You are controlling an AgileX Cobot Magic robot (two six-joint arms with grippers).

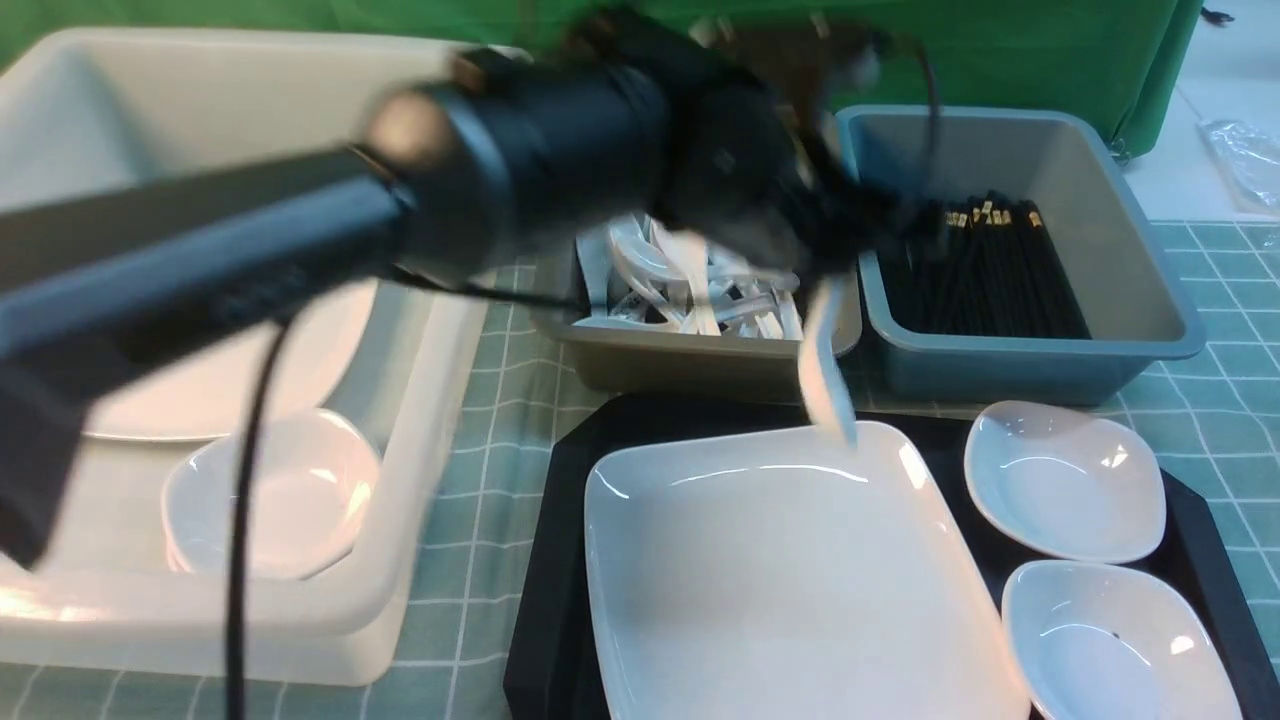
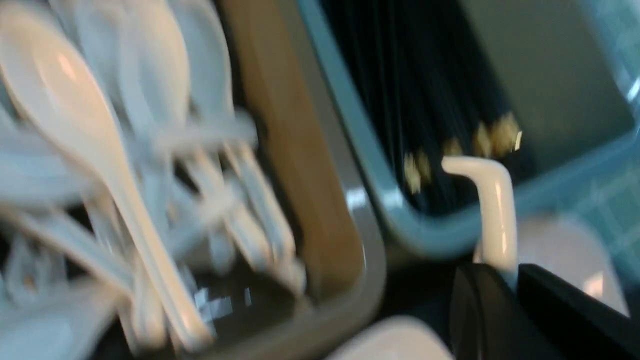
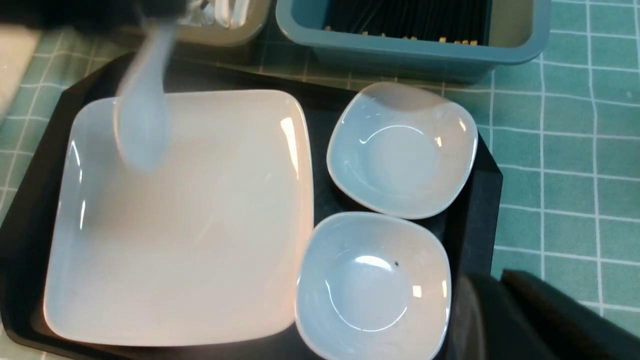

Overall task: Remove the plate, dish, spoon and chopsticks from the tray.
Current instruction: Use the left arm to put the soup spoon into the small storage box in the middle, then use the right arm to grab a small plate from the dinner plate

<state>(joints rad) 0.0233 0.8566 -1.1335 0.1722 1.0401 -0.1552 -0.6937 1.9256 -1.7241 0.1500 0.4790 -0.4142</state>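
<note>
At centre frame, over the plate, the left end effector gripped the spoon; the right end effector was opening slightly.

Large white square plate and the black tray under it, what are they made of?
Large white square plate: likely glazed ceramic or melamine; glossy, with sharp light reflections. Flat black tray: probably plastic; it looks matte, with no glare on its raised rim.
</note>
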